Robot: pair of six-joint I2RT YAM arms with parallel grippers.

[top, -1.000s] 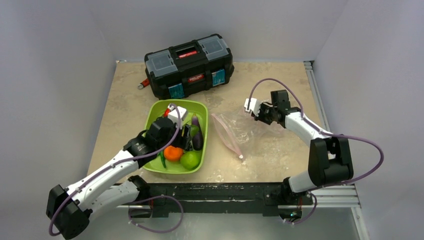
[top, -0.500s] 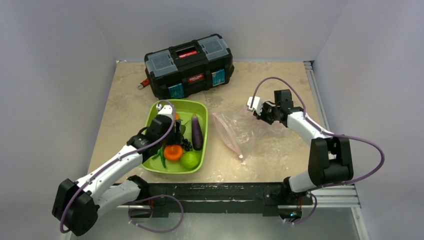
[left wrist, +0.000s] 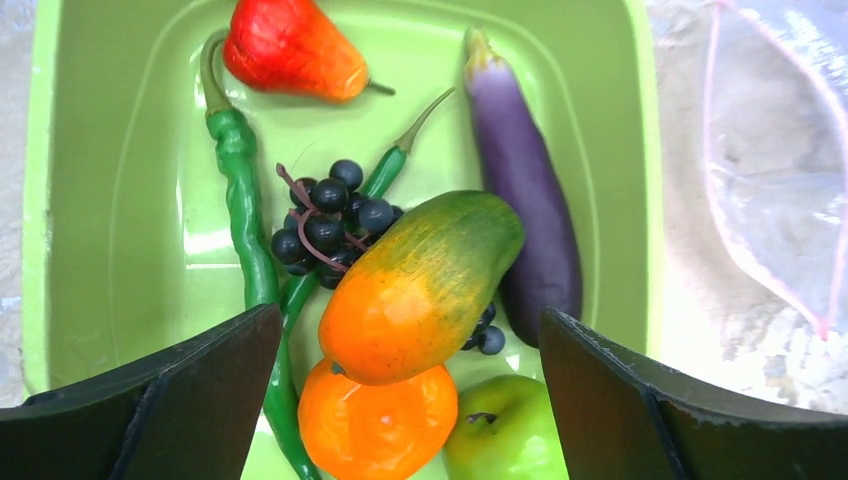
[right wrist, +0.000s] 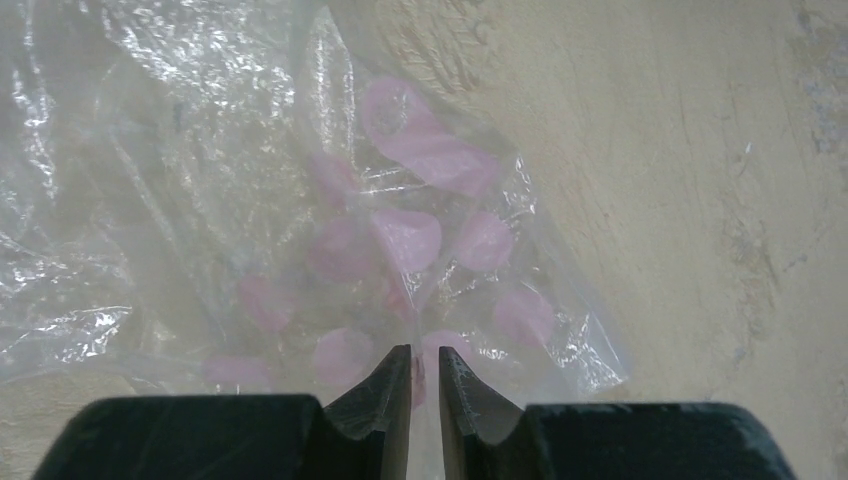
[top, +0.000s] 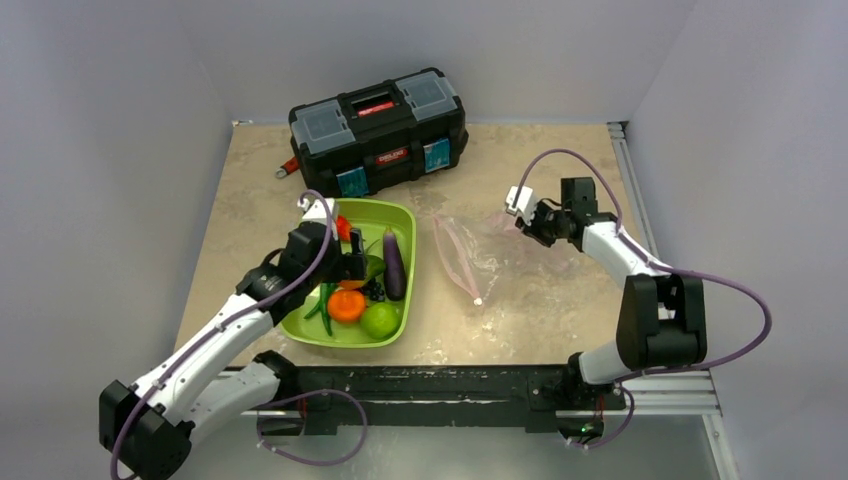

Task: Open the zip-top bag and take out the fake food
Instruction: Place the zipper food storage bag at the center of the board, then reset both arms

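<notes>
The zip-top bag (top: pixel 465 255) lies flat on the table right of the lime-green tray (top: pixel 404 212), its pink zip mouth toward the tray. The fake food is in the tray (left wrist: pixel 40 200). An orange-green mango (left wrist: pixel 420 285) rests on dark berries (left wrist: pixel 325 220), beside a purple eggplant (left wrist: pixel 525 200), an orange (left wrist: pixel 375 420), a green round fruit (left wrist: pixel 505 435), green chili peppers and a red fruit (left wrist: pixel 290 50). My left gripper (left wrist: pixel 408 315) hangs wide open over the mango, holding nothing. My right gripper (right wrist: pixel 425 350) sits at the bag's far corner (right wrist: pixel 300 200), jaws a narrow gap apart with film between them.
A black toolbox (top: pixel 378 130) stands at the back of the table, a red-handled tool (top: pixel 289 167) at its left end. A metal rail (top: pixel 625 180) runs along the table's right edge. Grey walls close in on both sides.
My left gripper opened wide and the mango now lies loose in the tray. My right gripper shifted right, dragging the bag slightly, and its jaws parted a little.
</notes>
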